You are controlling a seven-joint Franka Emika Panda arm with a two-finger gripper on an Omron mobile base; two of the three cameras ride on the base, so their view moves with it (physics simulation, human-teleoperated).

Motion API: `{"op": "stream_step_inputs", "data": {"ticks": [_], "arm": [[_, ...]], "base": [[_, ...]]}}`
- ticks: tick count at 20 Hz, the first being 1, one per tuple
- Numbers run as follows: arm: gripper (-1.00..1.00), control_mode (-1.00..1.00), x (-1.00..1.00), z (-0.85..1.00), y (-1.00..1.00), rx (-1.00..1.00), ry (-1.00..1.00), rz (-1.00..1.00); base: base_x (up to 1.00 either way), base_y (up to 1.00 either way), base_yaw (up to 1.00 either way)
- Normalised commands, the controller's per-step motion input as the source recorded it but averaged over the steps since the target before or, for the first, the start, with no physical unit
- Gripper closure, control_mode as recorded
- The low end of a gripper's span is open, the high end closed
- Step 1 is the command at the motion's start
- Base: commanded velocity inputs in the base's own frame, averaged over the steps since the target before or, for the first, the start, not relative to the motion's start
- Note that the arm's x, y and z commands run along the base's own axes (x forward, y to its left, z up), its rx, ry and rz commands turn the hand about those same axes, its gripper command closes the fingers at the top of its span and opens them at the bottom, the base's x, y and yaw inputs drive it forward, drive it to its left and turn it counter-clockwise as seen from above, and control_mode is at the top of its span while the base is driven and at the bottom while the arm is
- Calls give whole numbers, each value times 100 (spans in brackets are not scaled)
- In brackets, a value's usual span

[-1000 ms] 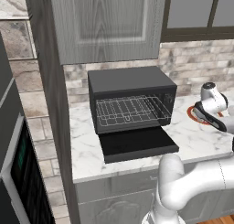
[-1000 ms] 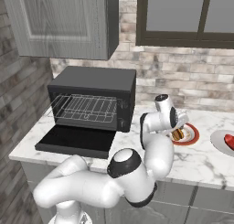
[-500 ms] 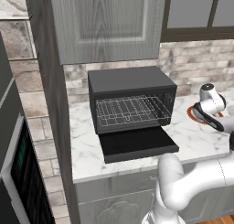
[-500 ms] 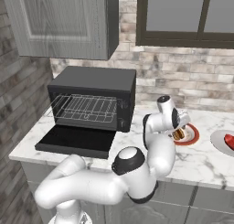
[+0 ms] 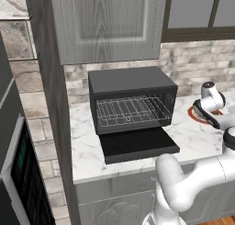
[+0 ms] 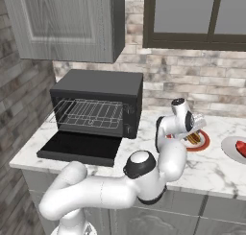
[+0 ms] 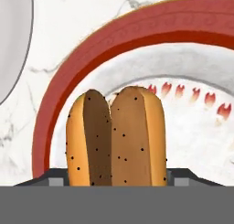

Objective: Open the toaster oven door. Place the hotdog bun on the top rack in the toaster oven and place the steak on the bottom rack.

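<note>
Near the counter's right end, the gripper (image 6: 193,131) brackets the bun (image 7: 116,138) on its red-rimmed plate (image 7: 151,22), jaws part-open, grip unconfirmed; a shallow pinch could let it slip before reaching the open oven (image 5: 132,100).

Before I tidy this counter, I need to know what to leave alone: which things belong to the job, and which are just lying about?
Job:
oven, door already down
top rack, bottom rack
bun, on the red-rimmed plate, pincer around it

Lying about:
steak
white plate under the steak
</note>
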Motion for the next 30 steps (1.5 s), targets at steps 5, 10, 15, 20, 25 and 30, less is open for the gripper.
{"op": "stream_step_inputs", "data": {"ticks": [5,10,15,20,25,30], "arm": [[100,-100,0,7,-21,8,5,1],[100,-100,-31,43,-2,5,0,6],[100,-100,-90,55,37,0,-2,19],[100,-100,-100,42,63,0,-1,26],[100,-100,-93,80,62,-1,-6,24],[100,-100,-96,91,66,-1,-8,22]], "base": [[0,0,0],[0,0,0],[0,0,0],[0,0,0],[0,0,0],[0,0,0]]}}
